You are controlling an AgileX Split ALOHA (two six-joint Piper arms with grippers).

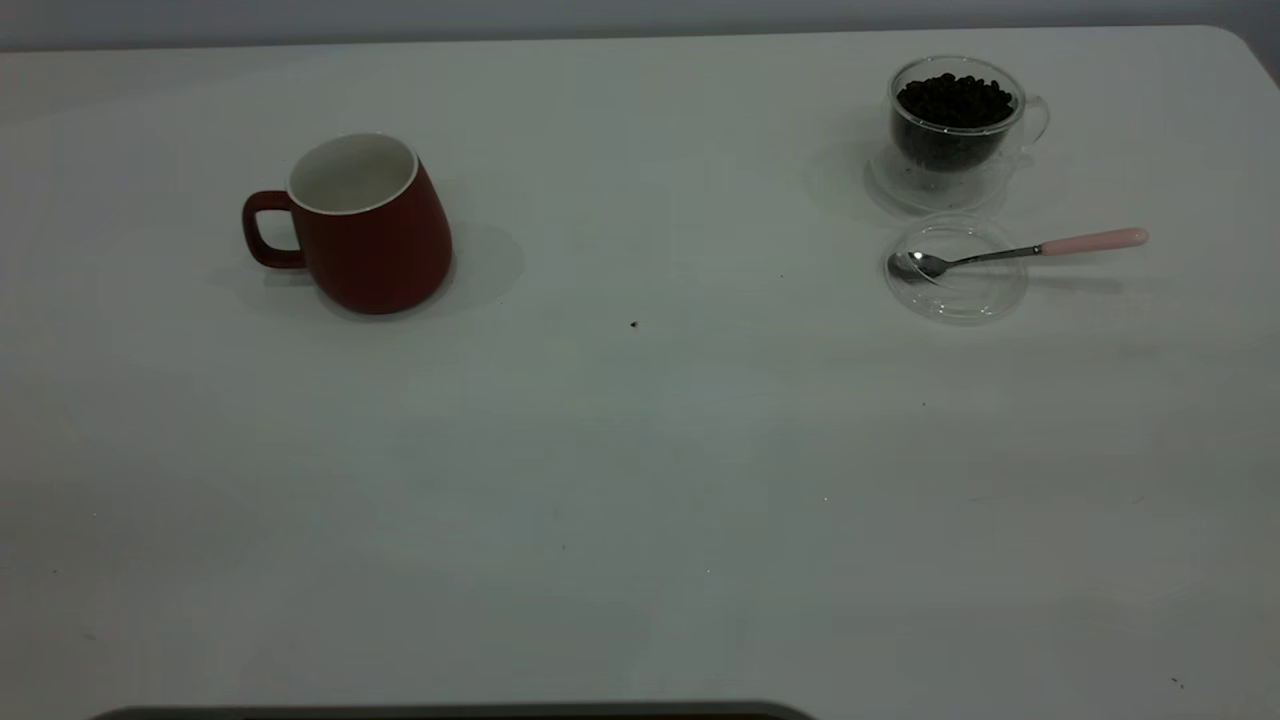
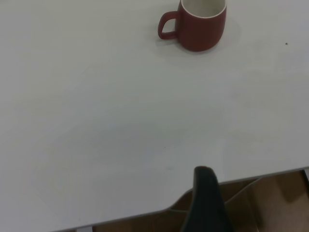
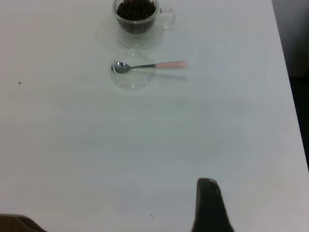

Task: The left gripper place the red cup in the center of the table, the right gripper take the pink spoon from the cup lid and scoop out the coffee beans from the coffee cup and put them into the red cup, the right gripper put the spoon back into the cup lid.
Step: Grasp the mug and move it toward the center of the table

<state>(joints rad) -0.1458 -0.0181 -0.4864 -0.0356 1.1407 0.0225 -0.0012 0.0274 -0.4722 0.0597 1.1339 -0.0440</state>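
Observation:
The red cup stands upright and empty at the table's left, its handle towards the left edge; the left wrist view shows it far off. At the right, the glass coffee cup is full of dark coffee beans. Just in front of it lies the clear cup lid with the pink spoon resting across it, bowl on the lid and pink handle pointing right. Neither arm shows in the exterior view. My left gripper hangs open over the near table edge. My right gripper is open, far from the spoon.
The white table runs wide between the red cup and the coffee cup. A small dark speck lies near its middle. The table's right edge and brown cardboard below the near edge show in the wrist views.

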